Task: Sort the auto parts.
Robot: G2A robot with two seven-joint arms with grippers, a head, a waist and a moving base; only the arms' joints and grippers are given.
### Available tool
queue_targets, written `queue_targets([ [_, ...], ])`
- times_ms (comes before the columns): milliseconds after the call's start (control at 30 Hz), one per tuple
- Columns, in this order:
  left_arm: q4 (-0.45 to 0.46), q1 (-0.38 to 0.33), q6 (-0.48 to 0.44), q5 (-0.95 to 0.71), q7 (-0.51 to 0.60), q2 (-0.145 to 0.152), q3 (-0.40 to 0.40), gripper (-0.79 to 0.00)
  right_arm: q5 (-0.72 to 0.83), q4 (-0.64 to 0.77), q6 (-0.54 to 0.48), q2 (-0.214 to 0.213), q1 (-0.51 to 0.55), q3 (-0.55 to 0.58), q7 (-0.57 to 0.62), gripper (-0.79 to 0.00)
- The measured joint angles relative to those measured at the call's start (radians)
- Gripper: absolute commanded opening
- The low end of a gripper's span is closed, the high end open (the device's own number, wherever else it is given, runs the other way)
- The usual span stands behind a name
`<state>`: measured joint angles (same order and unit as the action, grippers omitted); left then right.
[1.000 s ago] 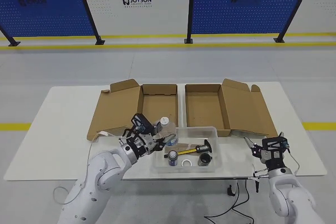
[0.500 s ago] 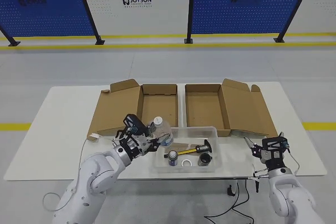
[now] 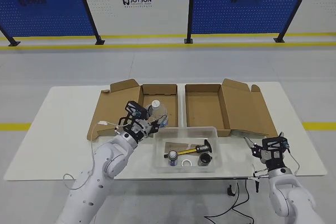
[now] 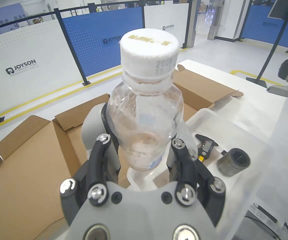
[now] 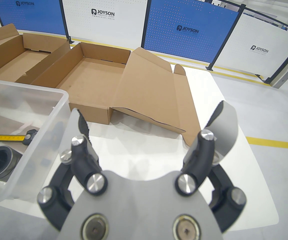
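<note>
bottle (image 4: 147,86), contents hard to make out, clamped in left gripper (image 4: 140,136); right gripper (image 5: 151,116) spread apart.

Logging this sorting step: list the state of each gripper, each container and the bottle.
left gripper: shut on the bottle.
bottle: capped, held off the table.
left cardboard box: open, flaps folded out.
right cardboard box: open, flaps folded out.
clear bin: lidless, parts inside.
right gripper: open, holding nothing.
</note>
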<state>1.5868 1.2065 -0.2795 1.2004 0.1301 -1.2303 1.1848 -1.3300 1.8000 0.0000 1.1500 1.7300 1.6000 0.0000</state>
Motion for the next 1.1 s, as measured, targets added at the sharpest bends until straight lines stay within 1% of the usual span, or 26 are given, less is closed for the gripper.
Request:
queue_targets([
  [133, -0.107, -0.065, 0.045, 0.022, -0.036, -0.015, -0.045, -0.785, 0.0, 0.0, 0.0, 0.0, 0.0, 0.0, 0.0, 0.0],
  [333, -0.271, -0.155, 0.106, 0.042, -0.072, -0.036, -0.089, -0.785, 0.0, 0.0, 0.0, 0.0, 0.0, 0.0, 0.0, 0.0],
  [533, -0.433, -0.238, 0.147, 0.051, -0.106, -0.052, -0.103, -0.785, 0.0, 0.0, 0.0, 0.0, 0.0, 0.0, 0.0, 0.0],
  [633, -0.498, -0.27, 0.154, 0.035, -0.118, -0.06, -0.106, -0.785, 0.0, 0.0, 0.0, 0.0, 0.0, 0.0, 0.0, 0.0],
  [833, -0.576, -0.3, 0.134, 0.013, -0.134, -0.071, -0.117, -0.785, 0.0, 0.0, 0.0, 0.0, 0.0, 0.0, 0.0, 0.0],
  [1100, -0.64, -0.313, 0.125, 0.006, -0.152, -0.085, -0.138, -0.785, 0.0, 0.0, 0.0, 0.0, 0.0, 0.0, 0.0, 0.0],
])
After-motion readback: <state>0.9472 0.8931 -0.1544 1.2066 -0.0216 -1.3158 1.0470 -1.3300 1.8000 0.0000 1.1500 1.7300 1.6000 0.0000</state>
